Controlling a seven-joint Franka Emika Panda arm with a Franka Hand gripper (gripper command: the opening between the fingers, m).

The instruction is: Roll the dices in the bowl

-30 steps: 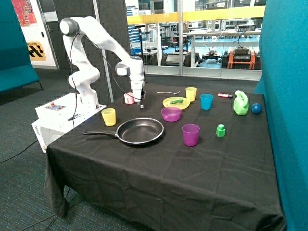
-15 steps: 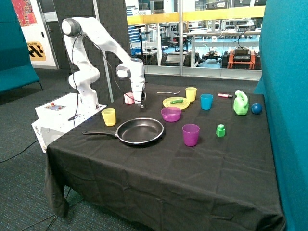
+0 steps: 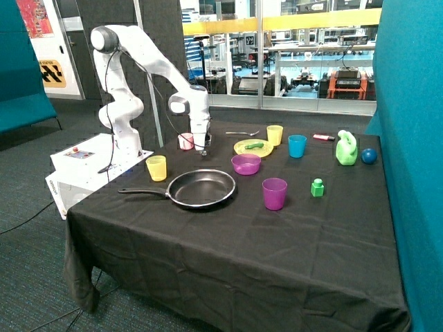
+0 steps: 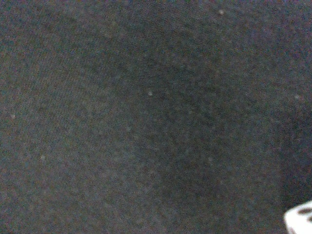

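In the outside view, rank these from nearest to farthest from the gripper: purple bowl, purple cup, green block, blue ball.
Gripper is low over the tablecloth beside the pink-and-white cup.
1. Purple bowl, next to the yellow plate.
2. Purple cup, past the frying pan.
3. Green block, beyond the purple cup.
4. Blue ball, at the far edge by the green jug.

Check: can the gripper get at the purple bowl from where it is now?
Probably yes. The gripper hangs low over bare cloth beside the pink cup; nothing stands between it and the purple bowl, whose top is open.
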